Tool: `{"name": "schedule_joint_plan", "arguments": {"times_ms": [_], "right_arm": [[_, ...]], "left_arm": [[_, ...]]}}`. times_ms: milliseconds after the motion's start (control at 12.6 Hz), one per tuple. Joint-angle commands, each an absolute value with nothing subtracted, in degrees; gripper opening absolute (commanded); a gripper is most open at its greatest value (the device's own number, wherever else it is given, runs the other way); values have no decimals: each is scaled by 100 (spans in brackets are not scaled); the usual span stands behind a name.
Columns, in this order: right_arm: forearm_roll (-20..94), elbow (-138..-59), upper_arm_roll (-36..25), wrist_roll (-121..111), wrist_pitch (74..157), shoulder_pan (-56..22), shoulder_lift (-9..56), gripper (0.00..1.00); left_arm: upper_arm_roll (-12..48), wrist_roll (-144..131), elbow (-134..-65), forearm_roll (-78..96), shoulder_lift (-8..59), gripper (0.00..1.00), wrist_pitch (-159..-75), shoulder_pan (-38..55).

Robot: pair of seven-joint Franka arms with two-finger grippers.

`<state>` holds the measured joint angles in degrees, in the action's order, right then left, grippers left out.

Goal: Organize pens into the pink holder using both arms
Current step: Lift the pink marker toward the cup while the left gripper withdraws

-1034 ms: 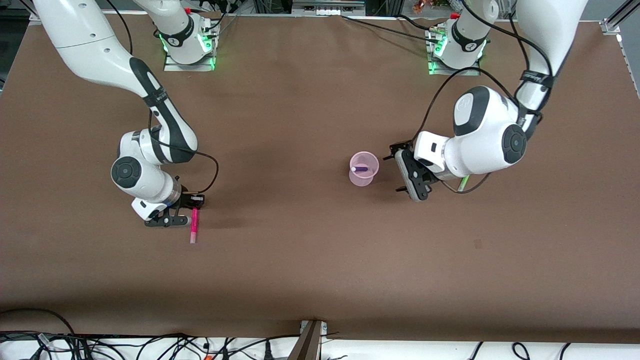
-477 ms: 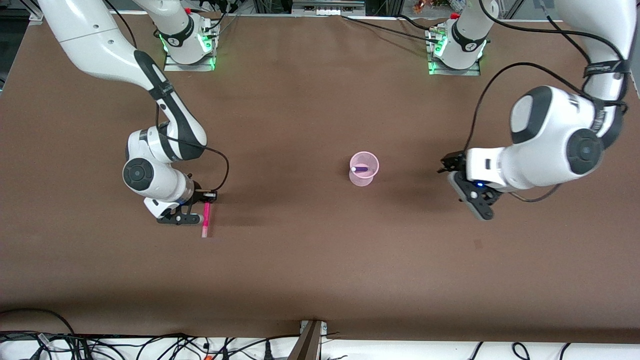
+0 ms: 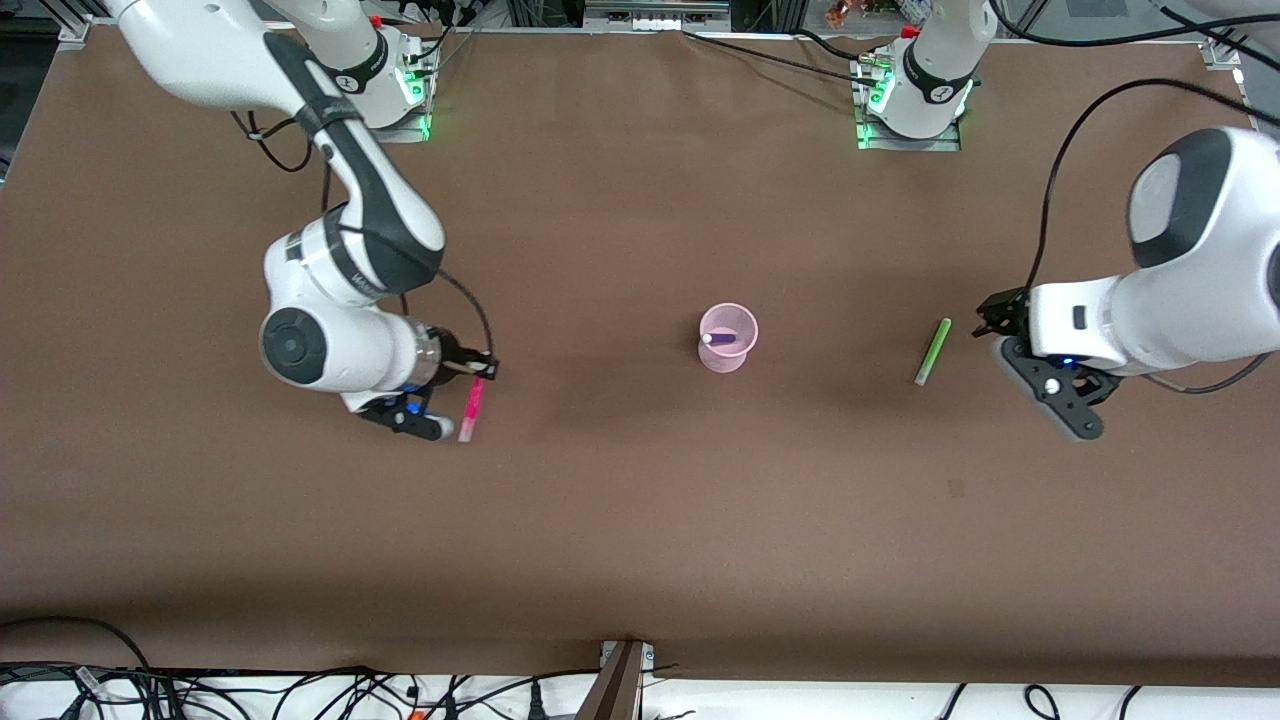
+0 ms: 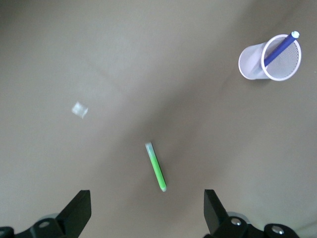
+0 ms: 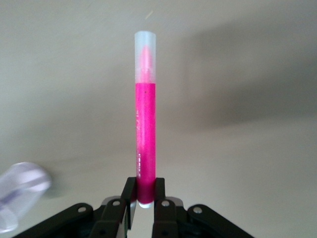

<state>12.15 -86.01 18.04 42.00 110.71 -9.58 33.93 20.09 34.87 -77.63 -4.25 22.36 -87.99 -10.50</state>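
Note:
The pink holder (image 3: 741, 352) stands mid-table with the purple pen (image 3: 722, 339) leaning in it. My right gripper (image 3: 452, 396) is shut on the magenta-pink pen (image 3: 469, 410) and holds it above the table, toward the right arm's end from the holder. In the right wrist view the pen (image 5: 145, 119) sticks out from the shut gripper (image 5: 144, 196). The light green pen (image 3: 932, 351) lies flat between the holder and my left gripper (image 3: 1042, 370), which is open and empty above the table. The left wrist view shows the green pen (image 4: 156, 167), the holder (image 4: 252, 62) and my open gripper (image 4: 146, 213). The yellow pen is out of view.
Brown table (image 3: 640, 520). The two arm bases (image 3: 375, 80) stand at the edge farthest from the front camera. Cables lie along the nearest edge (image 3: 300, 690). A small pale mark (image 4: 79, 109) shows on the table in the left wrist view.
My right gripper has carried the magenta-pink pen toward the holder. My left gripper has moved away from the holder toward its own end, uncovering the green pen.

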Motion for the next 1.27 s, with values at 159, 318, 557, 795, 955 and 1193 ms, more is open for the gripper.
{"name": "schedule_joint_plan", "arguments": {"times_ms": [159,318,557,795,955,1193], "right_arm": [[2712,-8069,1767,6209,11545,-1966,3647,16],[3136,-8033,1767,7036,12406,-2511,3665,16],[3462,-7736,1767,8389,13374,-3285,3796,16],[3463,-7594,1758,9385,14498,-3945,4086,16],[3472,-7603,1758,9553,14905,-4060,4227,16],[3472,-7594,1758,9528,15134,-4087,4455,16]], "left_arm": [[1969,2417,-6813,-756,2215,100,-7297,-940],[1620,2217,-7257,-747,1620,100,-7339,-696],[601,1944,-8591,-625,452,100,-8389,-55],[10,1225,-9683,-185,-403,100,-9026,421],[61,967,-9739,-211,-457,100,-9000,396],[114,958,-9747,-308,-413,100,-9035,335]]}}
